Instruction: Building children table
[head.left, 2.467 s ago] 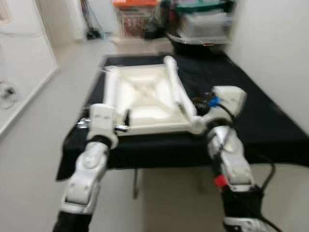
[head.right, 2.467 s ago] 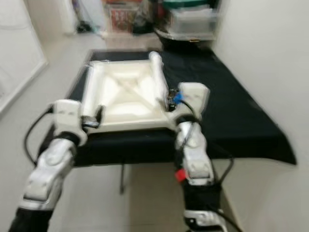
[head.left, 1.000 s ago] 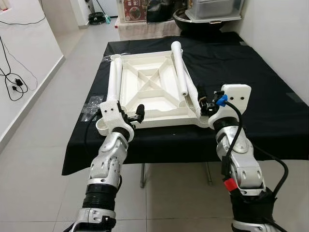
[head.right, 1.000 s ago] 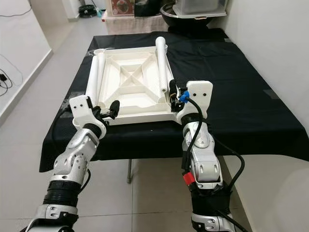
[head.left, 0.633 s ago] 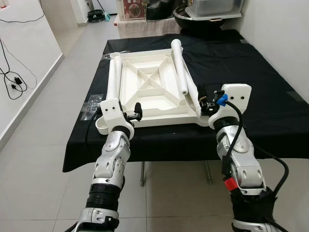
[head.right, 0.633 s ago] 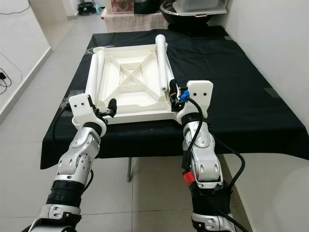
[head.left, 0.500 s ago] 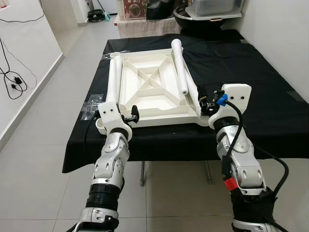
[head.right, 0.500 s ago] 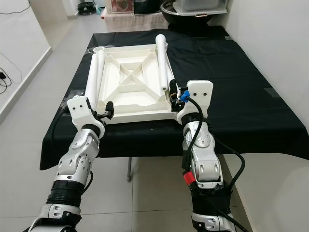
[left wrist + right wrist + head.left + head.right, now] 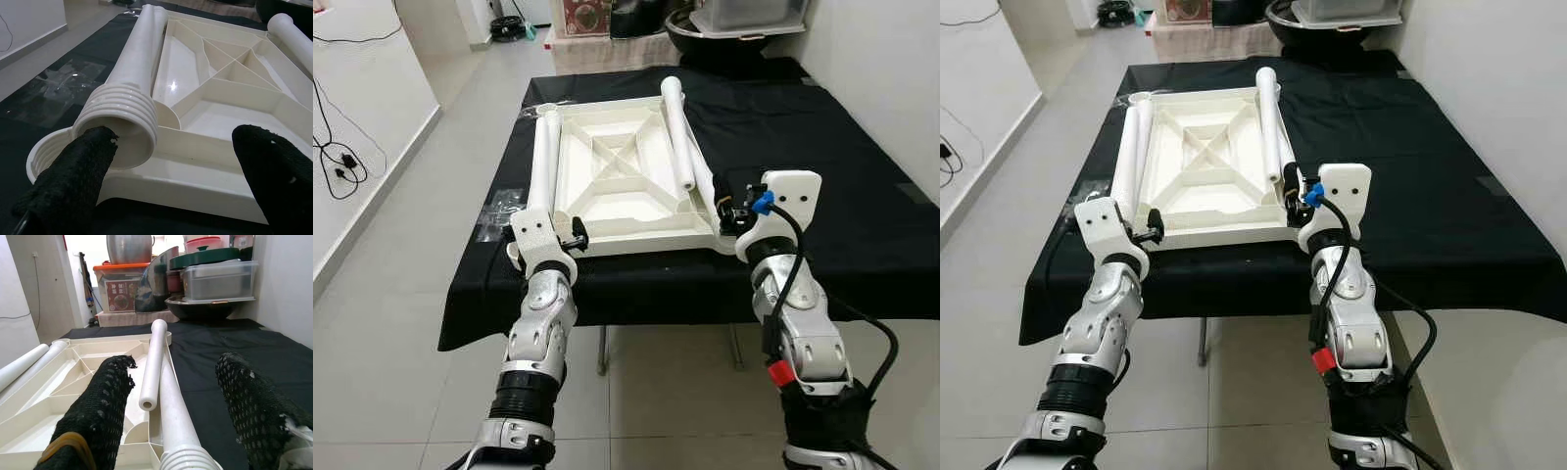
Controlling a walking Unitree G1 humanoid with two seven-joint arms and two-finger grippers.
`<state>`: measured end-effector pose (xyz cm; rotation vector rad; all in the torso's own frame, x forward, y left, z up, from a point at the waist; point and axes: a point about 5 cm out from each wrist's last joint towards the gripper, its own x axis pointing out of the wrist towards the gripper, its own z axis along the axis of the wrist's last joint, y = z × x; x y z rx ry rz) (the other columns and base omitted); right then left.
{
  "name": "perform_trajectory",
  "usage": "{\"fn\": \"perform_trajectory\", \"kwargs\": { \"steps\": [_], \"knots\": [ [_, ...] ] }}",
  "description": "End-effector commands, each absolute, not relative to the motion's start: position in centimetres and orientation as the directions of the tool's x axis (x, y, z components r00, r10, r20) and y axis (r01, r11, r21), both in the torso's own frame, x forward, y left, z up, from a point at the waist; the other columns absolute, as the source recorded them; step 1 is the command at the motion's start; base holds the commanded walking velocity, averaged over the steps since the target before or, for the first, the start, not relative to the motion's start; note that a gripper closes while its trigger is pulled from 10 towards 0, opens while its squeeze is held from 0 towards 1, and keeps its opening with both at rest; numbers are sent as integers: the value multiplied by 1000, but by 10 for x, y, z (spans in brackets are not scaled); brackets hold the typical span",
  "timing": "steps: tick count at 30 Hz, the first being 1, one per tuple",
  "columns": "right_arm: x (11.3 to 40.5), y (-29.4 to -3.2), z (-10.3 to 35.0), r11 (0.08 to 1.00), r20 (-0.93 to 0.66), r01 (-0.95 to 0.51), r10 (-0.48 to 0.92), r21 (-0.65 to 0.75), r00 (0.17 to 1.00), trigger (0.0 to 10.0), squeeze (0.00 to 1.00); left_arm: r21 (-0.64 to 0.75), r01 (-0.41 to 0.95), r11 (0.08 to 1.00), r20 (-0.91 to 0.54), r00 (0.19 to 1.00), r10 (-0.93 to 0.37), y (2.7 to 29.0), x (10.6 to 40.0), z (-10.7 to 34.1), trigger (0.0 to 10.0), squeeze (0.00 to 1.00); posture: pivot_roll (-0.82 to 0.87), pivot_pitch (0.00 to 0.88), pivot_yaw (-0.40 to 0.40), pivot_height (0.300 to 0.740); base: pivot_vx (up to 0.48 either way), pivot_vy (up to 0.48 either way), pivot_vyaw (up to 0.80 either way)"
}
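Observation:
A white plastic tabletop (image 9: 612,186) lies upside down on the black-covered table (image 9: 832,157), ribs facing up. Two white legs (image 9: 541,162) lie along its left side and two more legs (image 9: 677,137) along its right side. My left gripper (image 9: 577,234) is open at the near left corner; in the left wrist view a leg's threaded end (image 9: 124,105) rests over a corner socket (image 9: 46,152), close to one finger (image 9: 73,181). My right gripper (image 9: 722,207) is open at the near right corner, its fingers (image 9: 98,421) either side of a threaded leg (image 9: 173,421).
A clear plastic bag (image 9: 496,211) lies on the cloth left of the tabletop. A large black wok and storage boxes (image 9: 734,24) stand past the table's far end. A white wall runs along the right; tiled floor and a cable (image 9: 342,166) lie to the left.
The view has sharpened from blur to steady. My left gripper has drawn left toward the near left corner and its leg end. The right arm has shifted and come down a little.

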<state>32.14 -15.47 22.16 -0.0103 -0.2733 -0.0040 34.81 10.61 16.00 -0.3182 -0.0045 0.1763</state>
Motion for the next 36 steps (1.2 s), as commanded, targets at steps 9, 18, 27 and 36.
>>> {"fn": "perform_trajectory", "kwargs": {
  "steps": [9,18,27,36],
  "knots": [
    [318,-152,221,1000,265,1,-3,8,964,10000,0,-320,-163,933,-24,986,164,103,353,159,10000,0,13,104,21,740,0,0,0],
    [317,-152,221,1000,264,-1,-1,8,964,10000,0,-308,-159,938,-28,987,158,104,356,155,10000,0,9,102,23,740,0,0,0],
    [316,-155,220,1000,259,7,-7,4,966,10000,0,-288,-157,945,-35,988,154,110,364,151,10000,0,3,98,23,740,0,0,0],
    [315,-156,223,1000,264,11,-14,11,964,10000,0,-268,-161,950,-35,987,158,119,373,152,10000,0,-3,114,26,740,0,0,0]
  ]
}}
